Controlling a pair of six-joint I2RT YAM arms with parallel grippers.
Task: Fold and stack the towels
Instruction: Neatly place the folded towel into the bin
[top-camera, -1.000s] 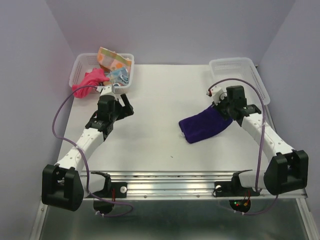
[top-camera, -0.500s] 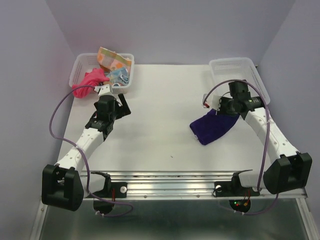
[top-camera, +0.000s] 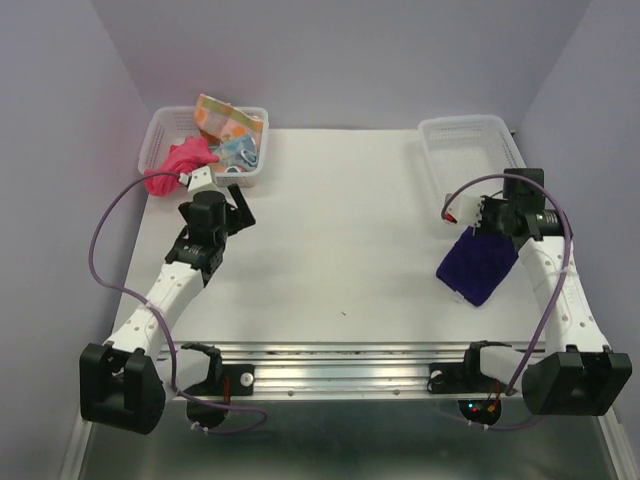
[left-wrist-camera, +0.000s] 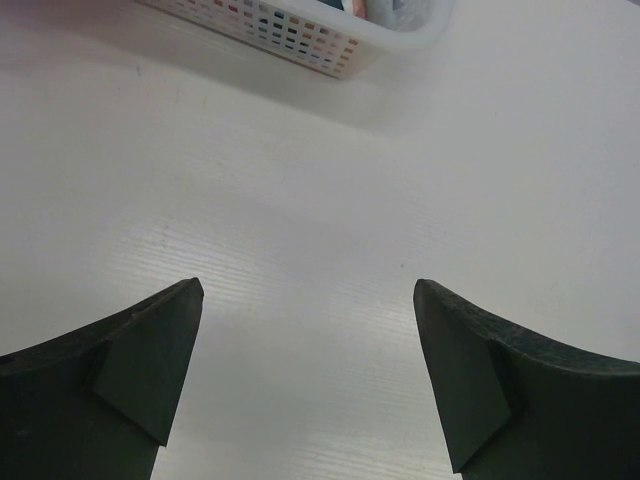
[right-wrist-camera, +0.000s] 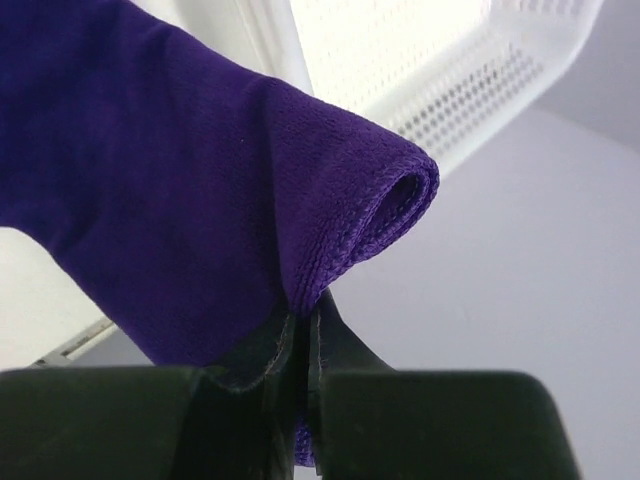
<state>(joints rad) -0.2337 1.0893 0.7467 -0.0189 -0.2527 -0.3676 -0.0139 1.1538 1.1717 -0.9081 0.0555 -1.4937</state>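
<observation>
Right fingers (right-wrist-camera: 292, 348) pinch dark purple towel (right-wrist-camera: 150, 170)

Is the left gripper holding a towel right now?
No, the left gripper stands wide open, with only the table showing in its gap.

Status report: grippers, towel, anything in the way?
Right gripper shut on purple towel, hanging. Left gripper open, empty. Other towels in left basket. No obstruction seen.
</observation>
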